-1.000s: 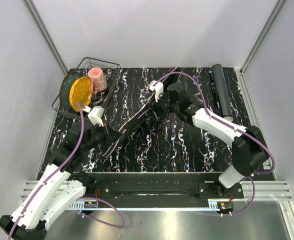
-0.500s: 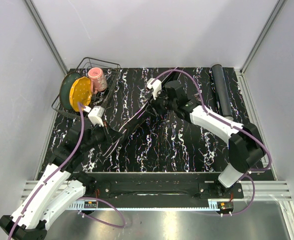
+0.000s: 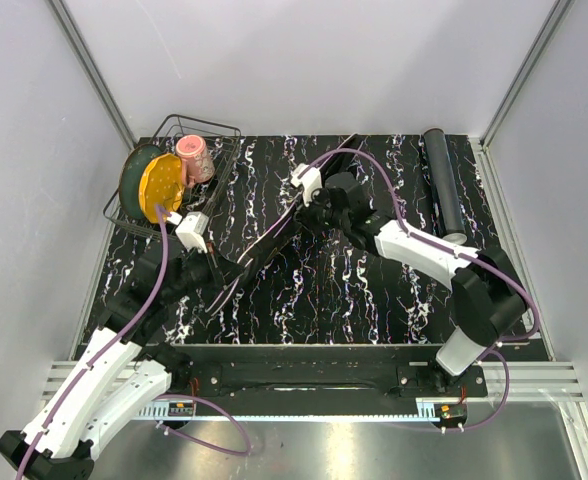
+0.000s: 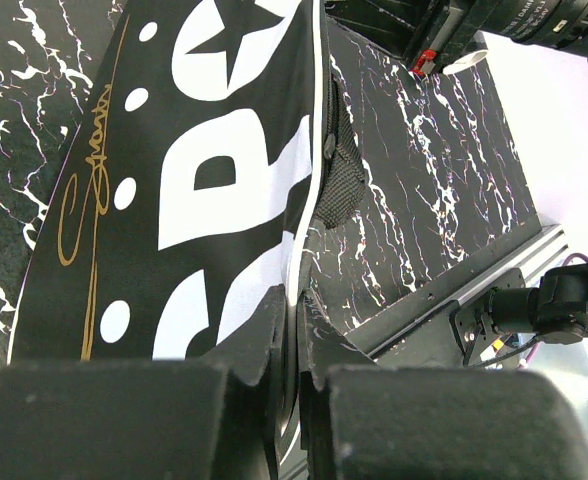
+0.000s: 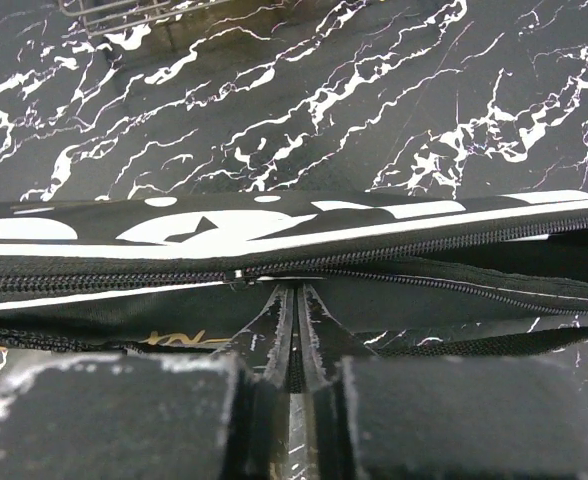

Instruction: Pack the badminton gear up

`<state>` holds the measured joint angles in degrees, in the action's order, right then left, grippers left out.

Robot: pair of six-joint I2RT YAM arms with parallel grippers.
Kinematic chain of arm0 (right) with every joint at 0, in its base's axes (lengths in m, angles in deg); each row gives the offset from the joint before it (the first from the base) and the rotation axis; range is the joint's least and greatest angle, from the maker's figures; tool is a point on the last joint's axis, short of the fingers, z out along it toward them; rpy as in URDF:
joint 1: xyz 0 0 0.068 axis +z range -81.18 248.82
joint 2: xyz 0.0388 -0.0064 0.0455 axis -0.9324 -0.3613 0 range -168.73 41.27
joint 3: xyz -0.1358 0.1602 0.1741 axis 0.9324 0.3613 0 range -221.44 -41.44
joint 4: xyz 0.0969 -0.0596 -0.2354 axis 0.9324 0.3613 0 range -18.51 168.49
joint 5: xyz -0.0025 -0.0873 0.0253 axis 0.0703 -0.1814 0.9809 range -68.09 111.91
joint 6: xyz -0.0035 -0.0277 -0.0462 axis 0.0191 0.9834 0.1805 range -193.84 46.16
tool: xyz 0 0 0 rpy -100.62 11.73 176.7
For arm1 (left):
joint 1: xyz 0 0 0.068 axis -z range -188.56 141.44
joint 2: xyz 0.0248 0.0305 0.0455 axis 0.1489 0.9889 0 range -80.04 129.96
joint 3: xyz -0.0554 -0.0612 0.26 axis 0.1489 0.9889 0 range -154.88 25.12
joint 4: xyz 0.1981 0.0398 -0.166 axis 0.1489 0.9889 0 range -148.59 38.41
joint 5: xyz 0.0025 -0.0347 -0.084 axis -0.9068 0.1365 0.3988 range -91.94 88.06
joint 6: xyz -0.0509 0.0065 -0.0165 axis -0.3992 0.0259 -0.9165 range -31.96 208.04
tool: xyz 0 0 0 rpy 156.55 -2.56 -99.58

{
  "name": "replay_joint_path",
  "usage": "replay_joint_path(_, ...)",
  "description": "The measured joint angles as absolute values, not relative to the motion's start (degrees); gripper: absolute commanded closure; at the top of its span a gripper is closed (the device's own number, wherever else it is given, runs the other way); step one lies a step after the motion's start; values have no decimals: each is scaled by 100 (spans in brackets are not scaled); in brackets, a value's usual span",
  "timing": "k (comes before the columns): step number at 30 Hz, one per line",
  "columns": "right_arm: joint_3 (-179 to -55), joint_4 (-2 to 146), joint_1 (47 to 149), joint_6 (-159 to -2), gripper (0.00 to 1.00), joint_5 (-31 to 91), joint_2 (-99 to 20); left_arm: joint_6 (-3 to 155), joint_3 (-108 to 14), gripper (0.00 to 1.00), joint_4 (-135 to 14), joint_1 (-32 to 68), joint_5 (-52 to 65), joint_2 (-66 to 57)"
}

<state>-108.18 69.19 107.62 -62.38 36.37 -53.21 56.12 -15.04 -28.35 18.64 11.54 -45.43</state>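
The black bag lettered "SPORT" (image 3: 274, 232) stands on edge across the middle of the table, held between both arms. My left gripper (image 3: 226, 268) is shut on the bag's white-piped rim (image 4: 296, 310); the white lettering (image 4: 204, 150) fills the left wrist view. My right gripper (image 3: 309, 203) is shut at the bag's zipper (image 5: 296, 300), just right of the slider (image 5: 232, 273). The zipper is closed left of the slider and split open right of it. The long black tube (image 3: 442, 182) lies at the far right. The racket and the shuttlecocks are out of view.
A wire basket (image 3: 217, 132) with a yellow plate (image 3: 161, 186), a green plate and a pink cup (image 3: 194, 158) stands at the far left corner. Its lower edge shows in the right wrist view (image 5: 124, 12). White walls close in the table on three sides.
My right gripper has slid a little left and toward the near side along the bag's upper edge. The left gripper and the bag's near end have stayed put.
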Motion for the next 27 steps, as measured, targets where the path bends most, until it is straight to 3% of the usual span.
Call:
replay_joint_path(2,-10726,6774,10769,-6299,100,3545,-5307,5612,-1504,100,-2835,1864,1154,-4543)
replay_joint_path(11,-10307,6278,10786,-6607,99,3239,-4999,5603,-1504,100,-2831,1864,1152,-4543)
replay_joint_path(12,-10278,6272,10786,-6677,88,3233,-4945,5603,-1504,100,-2829,1864,1152,-4543)
replay_joint_path(14,-10274,6285,10784,-6915,45,3231,-4868,5603,-1504,100,-2829,1864,1152,-4543)
replay_joint_path(15,-10283,6335,10741,-7121,39,3237,-4829,5603,-1504,100,-2829,1864,1154,-4543)
replay_joint_path(22,-11308,8127,9847,-9781,25,3451,-4910,5603,-1504,100,-2829,1864,1167,-4541)
replay_joint_path(23,-11319,8160,9722,-10264,19,3488,-4899,5603,-1504,100,-2829,1864,1176,-4541)
replay_joint_path(27,-11277,8346,9626,-11986,16,3620,-4949,5601,-1504,100,-2833,1864,1226,-4517)
